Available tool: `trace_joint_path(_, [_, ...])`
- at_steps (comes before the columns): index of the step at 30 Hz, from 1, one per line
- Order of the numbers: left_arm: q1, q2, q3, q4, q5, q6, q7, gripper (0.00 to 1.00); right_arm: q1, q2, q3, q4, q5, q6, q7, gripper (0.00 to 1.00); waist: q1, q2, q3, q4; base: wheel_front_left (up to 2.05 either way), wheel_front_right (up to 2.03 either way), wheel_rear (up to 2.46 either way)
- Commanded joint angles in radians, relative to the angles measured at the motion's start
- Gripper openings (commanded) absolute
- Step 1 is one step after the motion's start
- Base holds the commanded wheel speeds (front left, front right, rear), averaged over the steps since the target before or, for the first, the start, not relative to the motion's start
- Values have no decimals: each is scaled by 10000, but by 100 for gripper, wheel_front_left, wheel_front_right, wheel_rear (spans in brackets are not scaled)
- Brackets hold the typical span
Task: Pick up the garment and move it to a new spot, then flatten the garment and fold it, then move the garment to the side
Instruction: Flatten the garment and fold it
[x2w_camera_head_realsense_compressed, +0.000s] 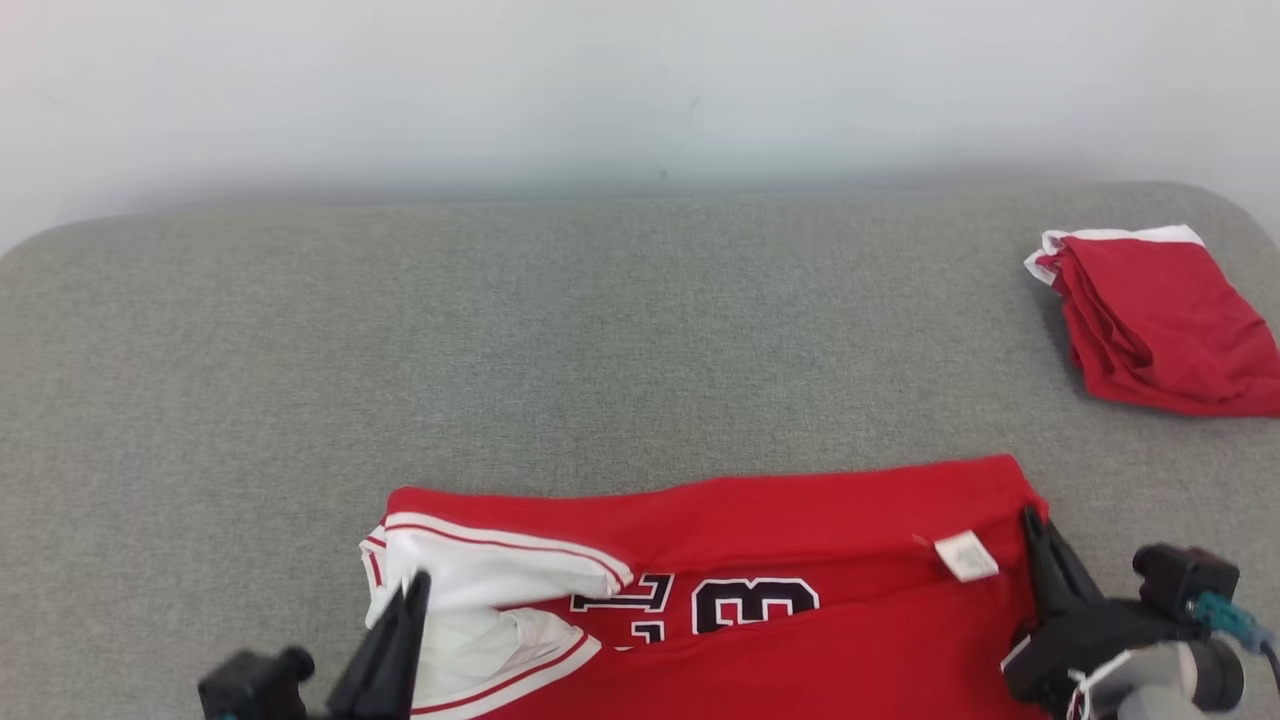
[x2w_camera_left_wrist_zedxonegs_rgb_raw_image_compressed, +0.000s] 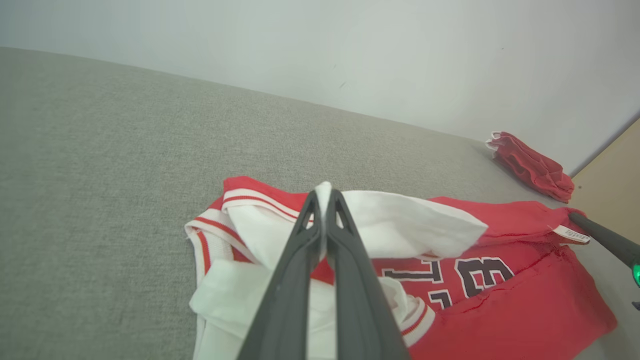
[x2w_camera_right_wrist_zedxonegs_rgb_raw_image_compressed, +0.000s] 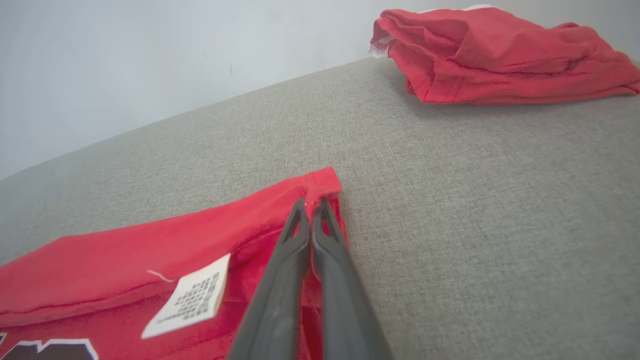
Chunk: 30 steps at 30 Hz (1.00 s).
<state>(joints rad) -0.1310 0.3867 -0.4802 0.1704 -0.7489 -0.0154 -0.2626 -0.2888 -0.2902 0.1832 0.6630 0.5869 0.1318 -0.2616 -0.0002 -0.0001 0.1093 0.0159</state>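
A red garment (x2w_camera_head_realsense_compressed: 790, 520) with white trim and black lettering lies at the near edge of the grey surface, partly folded over itself. My left gripper (x2w_camera_head_realsense_compressed: 415, 590) is shut on its white sleeve end; in the left wrist view the white cloth (x2w_camera_left_wrist_zedxonegs_rgb_raw_image_compressed: 400, 225) is pinched between the tips of the left gripper (x2w_camera_left_wrist_zedxonegs_rgb_raw_image_compressed: 324, 192). At the garment's right corner my right gripper (x2w_camera_head_realsense_compressed: 1030, 520) is shut on the red hem (x2w_camera_right_wrist_zedxonegs_rgb_raw_image_compressed: 325, 180), with the right gripper's (x2w_camera_right_wrist_zedxonegs_rgb_raw_image_compressed: 310, 205) tips meeting there. A white care label (x2w_camera_right_wrist_zedxonegs_rgb_raw_image_compressed: 192, 297) lies just left of those fingers.
A second red garment (x2w_camera_head_realsense_compressed: 1160, 320), folded with a white edge, lies at the far right of the grey padded surface (x2w_camera_head_realsense_compressed: 500, 350). A pale wall (x2w_camera_head_realsense_compressed: 640, 80) runs behind it. In the left wrist view a tan strip (x2w_camera_left_wrist_zedxonegs_rgb_raw_image_compressed: 610, 175) borders the right side.
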Motion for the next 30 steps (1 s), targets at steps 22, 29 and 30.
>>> trace_joint_path(22, [1274,-1710,2271,1607,2530,-387,-24,100,1156,-112,-415,-36,261,-19,13,100,2,1,-670,304,0,0,0])
trace_joint_path(29, [1731,-2309,3758,493,4168,-184,-24,100,914,-126,-377,575,71,-19,255,100,2,1,-859,489,0,0,0])
trace_joint_path(30, [1835,-2429,3964,381,4365,-215,-24,100,882,-89,-327,713,48,-19,331,100,2,1,-876,516,0,0,0])
